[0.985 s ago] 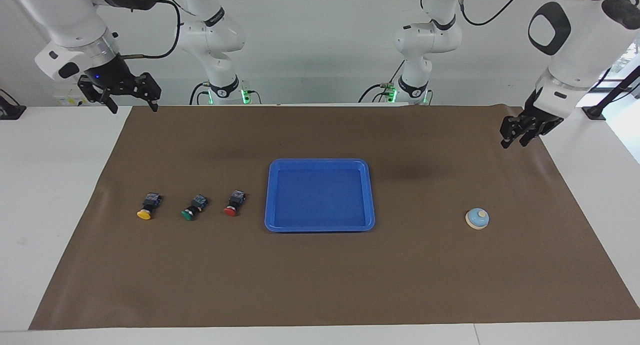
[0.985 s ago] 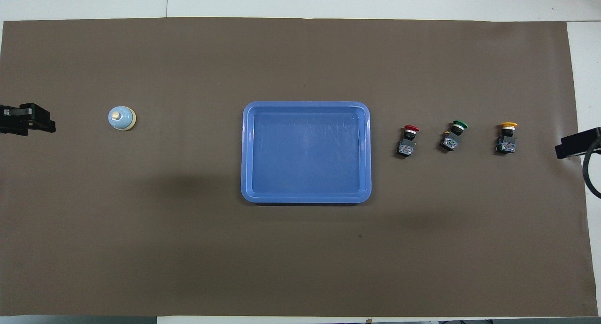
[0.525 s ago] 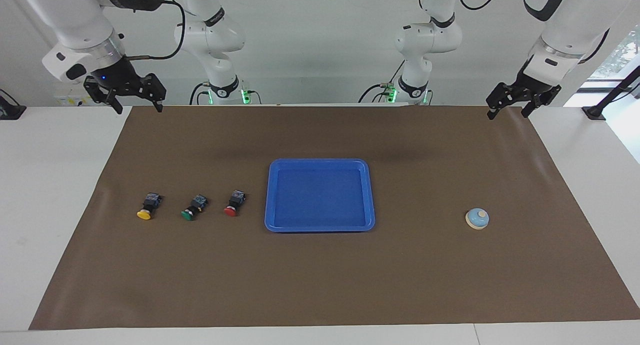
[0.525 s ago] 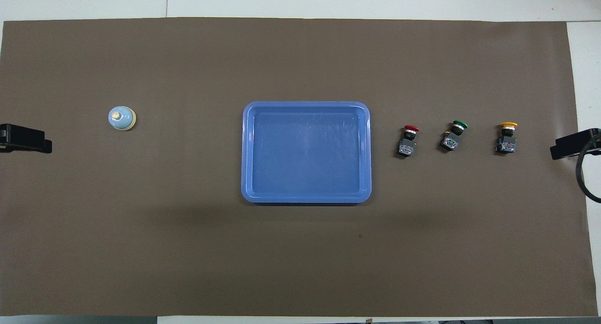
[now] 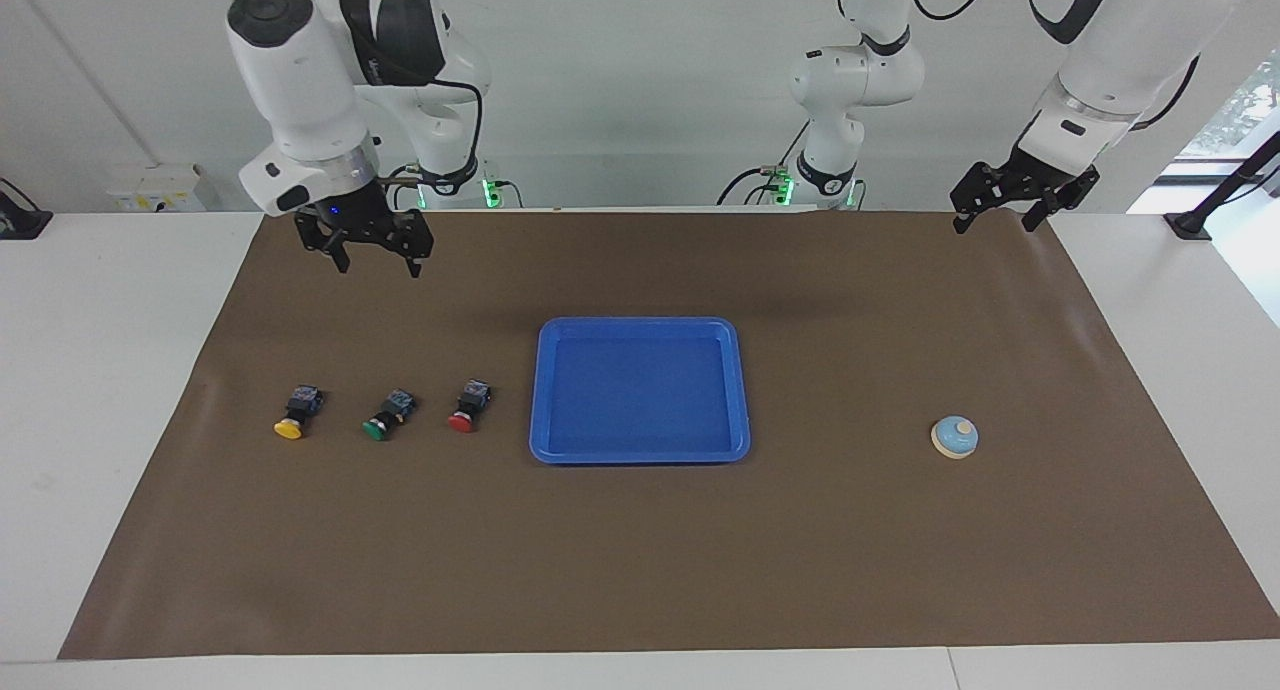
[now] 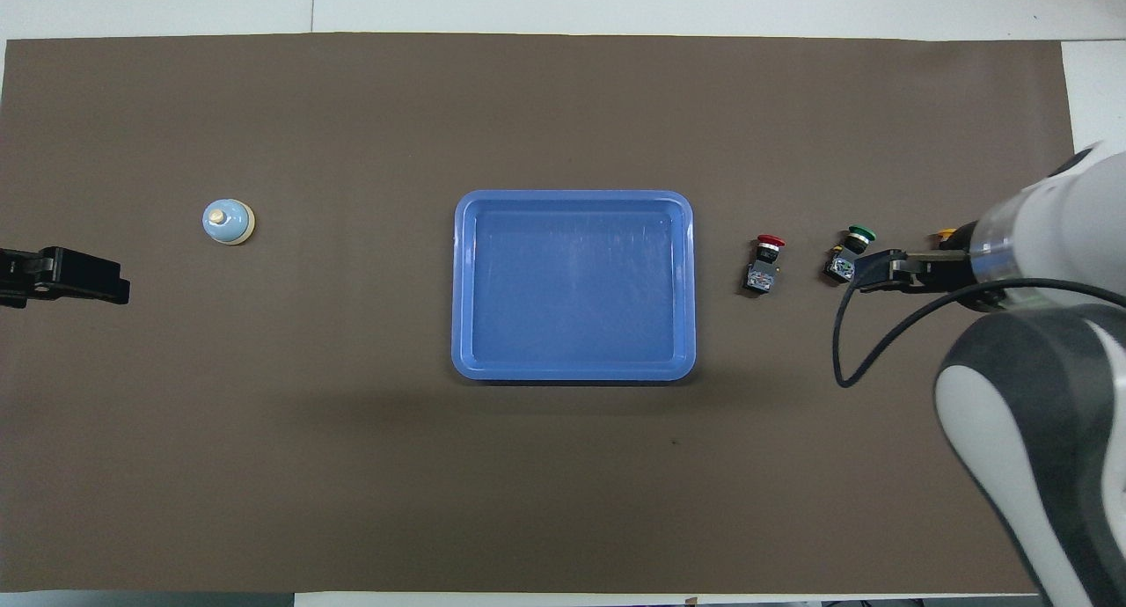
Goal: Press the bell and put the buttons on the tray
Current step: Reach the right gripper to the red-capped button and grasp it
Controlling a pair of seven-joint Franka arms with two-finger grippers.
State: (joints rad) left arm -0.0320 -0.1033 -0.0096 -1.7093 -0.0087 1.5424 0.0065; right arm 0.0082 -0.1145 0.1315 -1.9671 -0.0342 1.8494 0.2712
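Both arms hang raised with fingers spread: right gripper (image 5: 370,257) should descend squarely over a button (image 5: 381,416) beside the tray (image 5: 640,453), left gripper (image 5: 1002,210) waits.

My right gripper (image 5: 377,263), jaws apart, now hangs right of its earlier upper-left spot in the facing view; my left gripper (image 5: 996,218) is open, higher at upper right.

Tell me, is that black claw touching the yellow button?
Apart. The facing view shows the right gripper up in the air, with bare brown mat between it and the yellow button; the overhead view only makes them seem to overlap.
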